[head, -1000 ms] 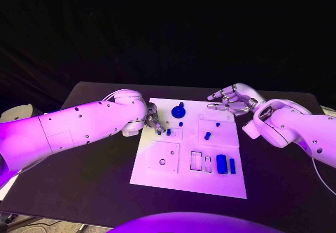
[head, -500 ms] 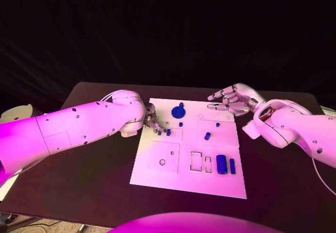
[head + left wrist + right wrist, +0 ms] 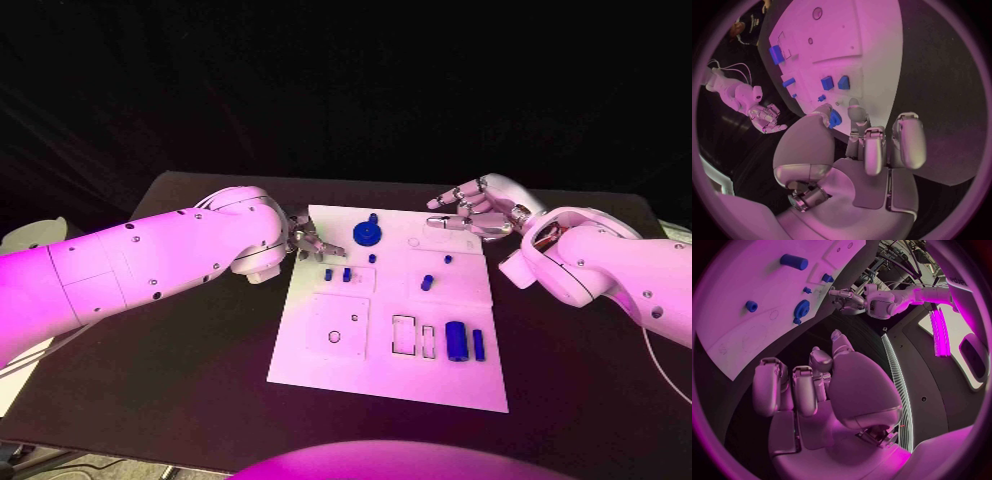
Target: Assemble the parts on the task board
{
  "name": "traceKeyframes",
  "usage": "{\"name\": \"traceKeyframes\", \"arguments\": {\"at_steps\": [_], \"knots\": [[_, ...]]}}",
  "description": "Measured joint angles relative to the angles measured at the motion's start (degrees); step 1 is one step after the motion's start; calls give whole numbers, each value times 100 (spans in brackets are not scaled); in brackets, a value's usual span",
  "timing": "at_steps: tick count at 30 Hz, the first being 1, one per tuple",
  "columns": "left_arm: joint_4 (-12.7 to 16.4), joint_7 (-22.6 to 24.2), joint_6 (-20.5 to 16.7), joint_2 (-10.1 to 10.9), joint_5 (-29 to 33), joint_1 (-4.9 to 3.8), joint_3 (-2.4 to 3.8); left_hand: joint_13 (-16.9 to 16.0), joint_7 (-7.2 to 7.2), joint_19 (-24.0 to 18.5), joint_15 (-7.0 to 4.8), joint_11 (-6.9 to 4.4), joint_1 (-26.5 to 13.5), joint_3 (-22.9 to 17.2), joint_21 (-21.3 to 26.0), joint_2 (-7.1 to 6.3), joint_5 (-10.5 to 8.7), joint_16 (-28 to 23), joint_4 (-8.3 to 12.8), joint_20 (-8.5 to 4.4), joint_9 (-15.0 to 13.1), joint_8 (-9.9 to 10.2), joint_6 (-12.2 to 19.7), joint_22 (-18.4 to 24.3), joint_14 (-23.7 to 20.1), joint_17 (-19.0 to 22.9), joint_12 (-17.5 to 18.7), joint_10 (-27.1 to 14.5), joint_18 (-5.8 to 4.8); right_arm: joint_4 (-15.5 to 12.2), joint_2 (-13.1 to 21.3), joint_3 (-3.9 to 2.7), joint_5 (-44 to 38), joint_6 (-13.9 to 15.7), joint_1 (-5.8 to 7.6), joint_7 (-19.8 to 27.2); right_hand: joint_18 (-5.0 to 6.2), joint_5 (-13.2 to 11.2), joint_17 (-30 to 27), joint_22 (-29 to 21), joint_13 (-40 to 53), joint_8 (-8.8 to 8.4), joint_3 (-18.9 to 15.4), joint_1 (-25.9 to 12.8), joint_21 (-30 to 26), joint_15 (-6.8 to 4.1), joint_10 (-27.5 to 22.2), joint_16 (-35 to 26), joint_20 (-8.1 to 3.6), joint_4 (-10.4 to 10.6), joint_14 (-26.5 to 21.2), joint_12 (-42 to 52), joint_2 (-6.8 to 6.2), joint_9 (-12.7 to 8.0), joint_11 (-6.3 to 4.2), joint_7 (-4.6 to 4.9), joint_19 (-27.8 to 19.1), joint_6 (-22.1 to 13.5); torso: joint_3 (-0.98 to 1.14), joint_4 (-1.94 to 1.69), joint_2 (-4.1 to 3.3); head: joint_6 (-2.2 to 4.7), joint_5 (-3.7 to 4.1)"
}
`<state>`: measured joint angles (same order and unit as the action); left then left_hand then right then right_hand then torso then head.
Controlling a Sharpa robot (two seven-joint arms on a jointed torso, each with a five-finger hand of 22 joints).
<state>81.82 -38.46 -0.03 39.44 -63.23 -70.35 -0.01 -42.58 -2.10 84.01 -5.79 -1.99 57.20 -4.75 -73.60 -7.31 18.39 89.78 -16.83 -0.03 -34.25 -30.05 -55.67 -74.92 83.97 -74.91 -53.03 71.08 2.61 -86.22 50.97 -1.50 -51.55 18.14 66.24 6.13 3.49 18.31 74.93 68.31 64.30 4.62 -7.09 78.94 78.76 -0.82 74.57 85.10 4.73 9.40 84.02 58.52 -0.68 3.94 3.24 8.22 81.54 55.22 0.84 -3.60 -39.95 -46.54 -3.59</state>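
Left robot hand [image 3: 310, 243] empty at task board [image 3: 387, 370] edge — black table [image 3: 173, 370], dark backdrop

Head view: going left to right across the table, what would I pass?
The robot's left silver hand → round blue disc part → small blue peg → right silver hand.

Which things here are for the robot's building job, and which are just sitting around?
For the job: task board, round blue part, two small blue parts, big blue block, thin blue bar, left hand, right hand.

Just there: black table.
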Motion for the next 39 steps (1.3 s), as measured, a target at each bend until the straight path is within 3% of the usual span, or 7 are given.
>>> {"name": "traceKeyframes", "arguments": {"at_steps": [3, 8, 13, 21, 24, 29, 39], "knots": [[-10, 385, -381, 23, 351, 0, 0, 490, -159, 0, 146, 152, 99, 180, 1147, 71, 0, -332, 9, 119, 89, 136, 345, -3, 0, 0, 478, -536, 190, 0, 2, 0, 0, 0, 0, 0, 0, 0, 0, 0, 0, 0, 0, 0, 0, 0, 0, 0, 0, 0, 0, 0, 0, 0, 0, 0, 0, 0, 0, 0, 0, 20, 5], [-115, 1354, -999, -39, 643, 0, -71, 929, -536, -798, 467, 524, 1593, -128, 4434, 131, -14, -1823, 549, 364, 383, 470, 1088, 389, -596, 823, 1188, -1703, 589, 0, 9, 0, 0, 1, 0, 0, 0, 0, -1, 0, 0, 0, 0, 0, 0, 0, 0, 0, 0, 0, 0, 0, 0, 0, 0, 0, 0, 0, 0, -3, 2, 61, 30], [-228, 2398, -1421, -203, 359, 24, -151, 1973, -572, -1231, 597, 597, 2779, -876, 5501, -4, -820, -3198, 974, 499, 1099, 981, 1053, 1012, -1528, 2280, 2297, -1899, 724, 0, 4, 0, 1, 2, 0, 0, 0, 0, -1, -6, -6, 0, 0, 0, 0, 0, 0, 0, 0, 0, 0, 0, 0, 0, 0, 0, 0, 0, -3, -2, 1, 120, 59], [-420, 3166, -1545, -514, -867, 103, -232, 3021, -453, -778, 538, 626, 2764, -1195, 5662, -419, -1002, -2850, 948, 525, 1952, 1601, 381, 1356, -1003, 2148, 3142, -1485, 724, 4, -6, 0, 1, 3, -3, 0, 0, 0, -1, -6, -6, 0, 0, 0, 0, 0, 0, 0, 0, 0, 0, 0, 0, 0, 0, 0, 0, 0, -4, 17, -14, 181, 87], [-513, 3150, -1436, -623, -1339, 115, -257, 3235, -425, -345, 444, 599, 2706, -1134, 4951, -477, -1002, -2051, 886, 450, 2125, 1755, 270, 1110, -431, 1321, 3319, -1433, 723, 4, -7, 0, 1, 3, -4, 1, 0, 0, -1, -6, -6, 0, 0, 0, 0, 0, 0, 0, 0, 0, 0, 0, 0, 0, 0, 0, 0, 0, -4, 18, -17, 188, 94], [-670, 3039, -1180, -782, -1909, 131, -281, 3499, -432, -25, 333, 550, 2707, -1080, 3651, -476, -1002, -1338, 885, 331, 2317, 1901, 15, 592, -29, 548, 3534, -1261, 584, 0, -10, 0, 1, 4, -6, 2, -1, 0, -2, -6, -5, 0, 0, 0, 0, 0, 0, 0, 0, 0, 0, 0, 0, 0, 0, 0, 0, 0, -3, 18, -19, 191, 107], [-849, 2929, -884, -969, -2336, 165, -294, 3710, -412, -25, 333, 514, 2745, -1100, 2922, -438, -1026, -1212, 836, 330, 2467, 2012, -269, 285, -29, 445, 3727, -899, 496, -3, -16, 0, 1, 8, -6, 4, 0, 0, -2, -6, -5, 0, 0, 0, 0, 0, 0, 0, 0, 0, 0, 0, 0, 0, 0, 0, 0, 0, -1, 18, -18, 184, 128]]}}
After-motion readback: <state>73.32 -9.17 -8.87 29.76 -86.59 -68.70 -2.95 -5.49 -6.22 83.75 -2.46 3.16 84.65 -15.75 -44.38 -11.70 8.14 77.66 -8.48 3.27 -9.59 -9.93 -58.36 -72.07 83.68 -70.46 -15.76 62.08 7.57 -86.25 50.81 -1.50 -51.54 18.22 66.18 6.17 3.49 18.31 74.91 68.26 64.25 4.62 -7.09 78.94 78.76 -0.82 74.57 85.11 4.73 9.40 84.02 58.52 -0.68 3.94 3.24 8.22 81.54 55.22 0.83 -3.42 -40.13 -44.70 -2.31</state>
